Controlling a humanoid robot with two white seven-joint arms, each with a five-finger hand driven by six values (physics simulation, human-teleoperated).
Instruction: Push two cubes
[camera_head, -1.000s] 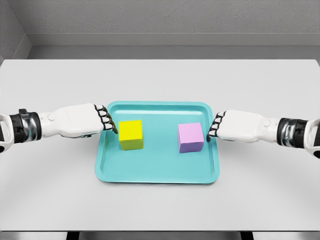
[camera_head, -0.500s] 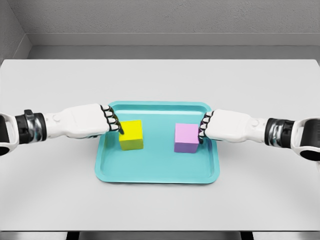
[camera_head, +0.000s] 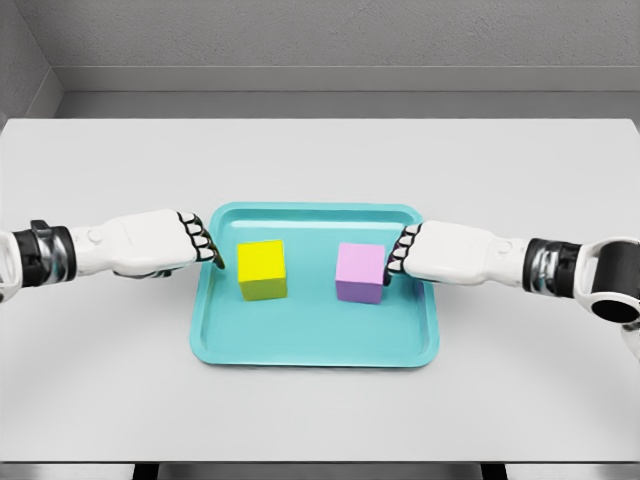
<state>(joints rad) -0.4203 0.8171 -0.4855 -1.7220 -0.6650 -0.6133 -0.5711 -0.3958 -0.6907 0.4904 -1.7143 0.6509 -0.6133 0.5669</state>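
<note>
Two curled fists flank a teal plastic tray (camera_head: 315, 352): right hand (camera_head: 405, 255) touches the lilac cube (camera_head: 360, 272); left hand (camera_head: 200, 243), off the yellow cube (camera_head: 262, 269), risks missing.

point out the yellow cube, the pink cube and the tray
yellow cube (camera_head: 262, 262), head view, top face
pink cube (camera_head: 360, 265), head view, top face
tray (camera_head: 315, 345), head view, bare floor near the front rim

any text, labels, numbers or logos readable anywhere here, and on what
None: no words, numbers, logos or signs show anywhere in the head view.
Yellow cube: plain faces, no marking.
Pink cube: plain faces, no marking.
Tray: plain teal, no label.
Table: bare light surface, no print.
Left hand and right hand: white shells with dark finger joints, no lettering.
</note>
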